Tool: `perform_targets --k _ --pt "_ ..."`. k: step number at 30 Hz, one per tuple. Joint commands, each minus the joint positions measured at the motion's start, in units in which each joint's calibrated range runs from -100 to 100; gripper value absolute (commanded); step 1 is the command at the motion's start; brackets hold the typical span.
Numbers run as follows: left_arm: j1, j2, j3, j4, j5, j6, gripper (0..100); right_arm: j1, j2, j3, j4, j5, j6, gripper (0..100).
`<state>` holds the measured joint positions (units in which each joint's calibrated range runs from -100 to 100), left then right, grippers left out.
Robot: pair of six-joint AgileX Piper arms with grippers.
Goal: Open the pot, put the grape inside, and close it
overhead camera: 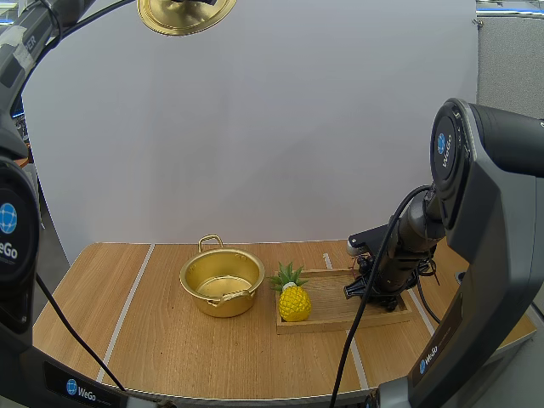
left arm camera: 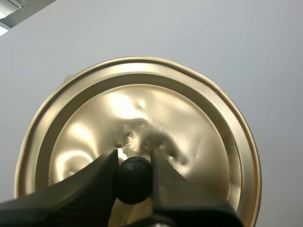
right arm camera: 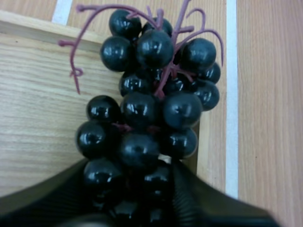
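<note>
R gripper (right arm camera: 130,165): fingers (right arm camera: 52,196) are clenched on the bunch of grapes (right arm camera: 142,109), one finger each side of the lowest berries, tips pressed into them. The rest of the bunch sticks out past the tips w/ the purple stems pointing away from the gripper. The grapes lie on the wooden tray (right arm camera: 38,109), right up against its rim near a corner. From the high cam that's the tray's right end, and the R arm is bent down over it. L gripper (left arm camera: 134,158): fingers are pinched on the black knob (left arm camera: 134,177) of the gold lid (left arm camera: 189,123), knob squeezed btw the two tips and the lid's dented top facing the wrist cam. Lid hangs way up in the air, well above the table (overhead camera: 170,340). The pot (overhead camera: 223,304) stands open on the table, just left of the tray. A toy pineapple (overhead camera: 294,299) stands upright on the tray's left end, next to the pot and well apart from the grapes.
</note>
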<state>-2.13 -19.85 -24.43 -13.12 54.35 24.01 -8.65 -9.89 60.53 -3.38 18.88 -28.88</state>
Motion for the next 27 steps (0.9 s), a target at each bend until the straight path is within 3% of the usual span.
perform_targets --k 1,10,27 --pt "-0.05 -0.44 -0.56 0.16 -3.25 -0.51 0 -0.2 -0.02 -0.08 0.15 -1.02 -0.56 0" --pt "-0.05 -0.44 -0.56 0.16 -3.25 -0.51 0 -0.28 -1.29 -0.08 0.15 -2.42 -0.56 0" --pt "-0.05 -0.44 -0.56 0.16 -3.25 -0.51 0 0.37 -24.85 -0.08 1.17 1.03 -0.56 0"
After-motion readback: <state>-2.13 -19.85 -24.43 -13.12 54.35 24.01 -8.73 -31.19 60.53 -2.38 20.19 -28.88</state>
